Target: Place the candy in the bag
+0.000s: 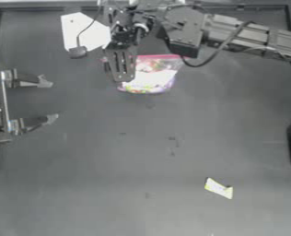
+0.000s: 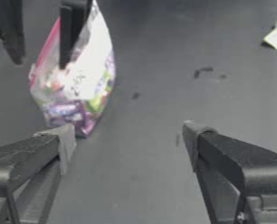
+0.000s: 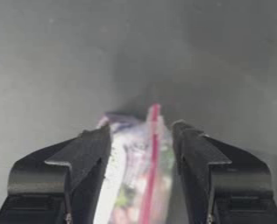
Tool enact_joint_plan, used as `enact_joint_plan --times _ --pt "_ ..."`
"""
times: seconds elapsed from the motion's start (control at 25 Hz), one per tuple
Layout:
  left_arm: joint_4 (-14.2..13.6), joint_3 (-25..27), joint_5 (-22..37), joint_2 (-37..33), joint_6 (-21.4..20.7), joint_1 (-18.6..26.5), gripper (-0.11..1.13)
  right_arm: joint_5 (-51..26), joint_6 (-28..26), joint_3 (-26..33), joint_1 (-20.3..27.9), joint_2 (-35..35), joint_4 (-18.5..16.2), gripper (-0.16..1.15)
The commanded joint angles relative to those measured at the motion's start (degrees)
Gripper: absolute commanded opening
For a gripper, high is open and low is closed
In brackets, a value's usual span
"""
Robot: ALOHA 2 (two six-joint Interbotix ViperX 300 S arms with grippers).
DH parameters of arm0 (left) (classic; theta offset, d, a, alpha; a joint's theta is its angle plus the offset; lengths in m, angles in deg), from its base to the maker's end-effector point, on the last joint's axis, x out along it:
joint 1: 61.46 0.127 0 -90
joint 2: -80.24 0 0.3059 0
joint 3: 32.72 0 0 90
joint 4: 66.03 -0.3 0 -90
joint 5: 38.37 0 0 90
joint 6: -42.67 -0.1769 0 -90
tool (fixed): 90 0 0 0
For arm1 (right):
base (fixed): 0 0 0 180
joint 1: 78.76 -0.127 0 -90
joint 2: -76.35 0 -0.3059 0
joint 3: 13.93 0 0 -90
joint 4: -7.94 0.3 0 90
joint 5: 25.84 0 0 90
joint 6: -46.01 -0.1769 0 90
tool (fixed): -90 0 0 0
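- The candy [image 1: 218,188] lies flat on the surface [image 1: 111,184], at the near side, well apart from the bag [image 1: 149,73] at the far side.
- The left end effector [image 1: 48,100] waits at the left edge with its jaws spread wide and nothing between them.
- The right end effector [image 3: 142,144] reaches across the far side, and its jaws are open around the bag, which rests on the surface.
- The bag's mouth looks closed. If nobody opens it, the candy cannot go in.
- The bag could slip if the left end effector bumps it, because it lies loose on the surface.
- The candy is thin and flat, so the jaws could slide over it and push it away.
- The top view shows how far the candy is from the bag.
- The left wrist view shows the bag resting on the surface.
- The right wrist view shows the pink strip between the jaws, but not the candy.
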Motion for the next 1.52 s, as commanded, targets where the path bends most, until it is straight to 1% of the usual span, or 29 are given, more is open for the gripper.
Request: enact_joint_plan --times 0.04,0.36,0.88,1.2,1.52 --pt "0.1 -0.6 -0.5 0.6 0.1 0.0 1.02 -0.6 -0.2 2.5 -0.1 0.8 -0.6 0.81" --pt "0.1 -0.4 -0.4 0.6 0.1 0.0 1.02 -3.4 -0.4 5.2 -0.1 -1.2 -0.3 0.81" --pt "0.1 -0.3 -0.4 0.2 0.0 0.0 1.02 -3.4 -0.5 5.5 -0.2 -1.6 -0.3 0.78" --pt "0.1 -0.1 -0.4 0.2 0.0 0.0 1.02 -3.6 -0.5 6.0 -0.1 -2.0 -0.7 0.66" --pt "0.1 0.1 -0.4 0.0 0.0 0.0 1.02 -3.8 -0.5 5.9 -0.2 -2.3 -1.4 0.58"
